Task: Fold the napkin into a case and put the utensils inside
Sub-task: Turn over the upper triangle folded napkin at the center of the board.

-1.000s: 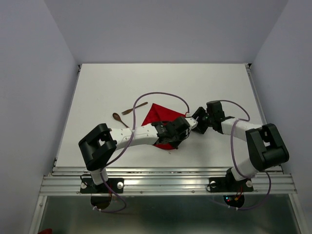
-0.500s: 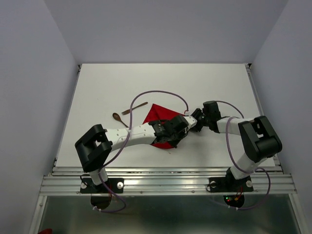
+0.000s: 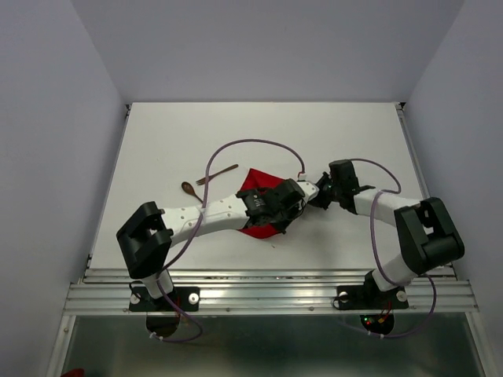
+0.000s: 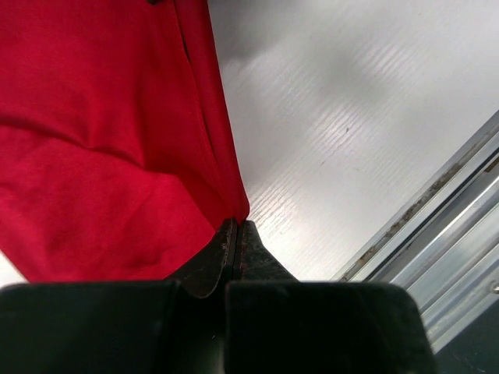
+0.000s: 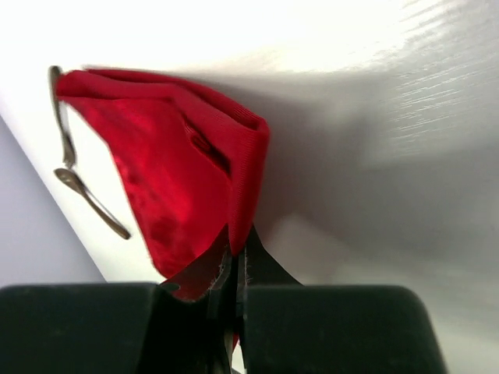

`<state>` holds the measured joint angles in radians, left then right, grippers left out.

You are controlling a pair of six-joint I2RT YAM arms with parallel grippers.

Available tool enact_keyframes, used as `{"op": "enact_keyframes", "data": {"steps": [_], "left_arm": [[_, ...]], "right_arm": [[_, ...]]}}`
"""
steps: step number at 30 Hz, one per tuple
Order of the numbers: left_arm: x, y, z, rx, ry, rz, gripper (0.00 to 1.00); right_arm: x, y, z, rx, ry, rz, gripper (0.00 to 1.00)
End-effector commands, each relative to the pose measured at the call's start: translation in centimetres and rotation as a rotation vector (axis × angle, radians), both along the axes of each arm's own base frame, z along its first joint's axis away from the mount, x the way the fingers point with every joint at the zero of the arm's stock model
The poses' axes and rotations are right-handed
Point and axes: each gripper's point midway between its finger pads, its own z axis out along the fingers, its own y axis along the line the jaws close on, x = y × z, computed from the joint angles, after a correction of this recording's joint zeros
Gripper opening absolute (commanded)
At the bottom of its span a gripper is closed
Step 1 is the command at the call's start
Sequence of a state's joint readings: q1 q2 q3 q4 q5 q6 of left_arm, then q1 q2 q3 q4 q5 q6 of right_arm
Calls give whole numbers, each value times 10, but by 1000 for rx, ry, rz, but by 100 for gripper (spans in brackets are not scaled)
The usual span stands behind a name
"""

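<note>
The red napkin (image 3: 253, 182) lies bunched and partly folded at the middle of the table, mostly hidden under my left wrist in the top view. My left gripper (image 3: 289, 206) is shut on a corner of the napkin (image 4: 101, 156), its tips (image 4: 236, 226) pinching the cloth well above the white surface. My right gripper (image 3: 314, 196) comes in from the right and is shut on a folded edge of the napkin (image 5: 171, 164) at its tips (image 5: 240, 245). The utensils lie left of the cloth: a spoon (image 3: 189, 188) and a thin-handled second utensil (image 3: 216, 174), both also seen beyond the cloth as the utensils (image 5: 70, 167).
The white table (image 3: 330, 141) is walled in by pale panels on three sides. A metal rail (image 3: 267, 294) runs along the near edge by the arm bases, and it shows as the rail (image 4: 437, 210) close to my left gripper. Purple cables loop above both wrists.
My right gripper has closed on the napkin's edge. My left arm has shifted slightly left and away with the cloth, which now looks more gathered.
</note>
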<state>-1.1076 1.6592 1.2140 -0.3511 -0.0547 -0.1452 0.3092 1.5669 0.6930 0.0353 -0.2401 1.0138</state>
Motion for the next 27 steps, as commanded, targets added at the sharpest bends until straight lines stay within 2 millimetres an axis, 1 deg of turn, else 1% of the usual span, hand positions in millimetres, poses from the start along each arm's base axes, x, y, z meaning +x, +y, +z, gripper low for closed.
{"op": "enact_keyframes", "data": {"steps": [1,2,3,5,6,8,9,11,12,14,15,18,19,21,23,24,27], "left_arm": [[12,-6,66,-95,-89,8,0],[12,-4,72,-92,-93,11,0],[17,-6,84,-110,-112,21,0],[18,-5,96,-118,-125,28,0],[22,-8,110,-143,-140,32,0],[25,-9,121,-156,-150,39,0],[26,-11,132,-178,-154,43,0],[29,-12,144,-204,-161,44,0],[30,-14,154,-225,-169,40,0],[32,-15,162,-235,-177,39,0],[34,-16,171,-248,-186,40,0],[38,-14,177,-241,-199,56,0],[40,-15,184,-251,-206,63,0],[42,-14,190,-254,-213,82,0],[42,-13,192,-251,-205,91,0],[41,-15,193,-259,-201,88,0],[38,-20,196,-281,-183,75,0]], "right_arm": [[26,-13,55,-77,-150,-53,1],[29,-18,63,-94,-171,-74,1],[30,-20,80,-100,-207,-77,1],[34,-25,98,-118,-245,-96,1],[33,-27,113,-124,-269,-99,1],[33,-32,128,-136,-297,-114,1],[32,-39,132,-165,-300,-135,1],[33,-44,157,-167,-352,-159,1],[31,-48,161,-185,-354,-167,1],[30,-52,184,-186,-397,-183,1],[28,-56,187,-205,-397,-189,1],[23,-65,208,-227,-430,-215,1],[21,-67,213,-236,-439,-218,1],[15,-75,224,-251,-455,-240,1],[9,-83,229,-275,-462,-265,1],[1,-88,233,-283,-462,-275,1],[-13,-103,241,-316,-471,-318,1]]}}
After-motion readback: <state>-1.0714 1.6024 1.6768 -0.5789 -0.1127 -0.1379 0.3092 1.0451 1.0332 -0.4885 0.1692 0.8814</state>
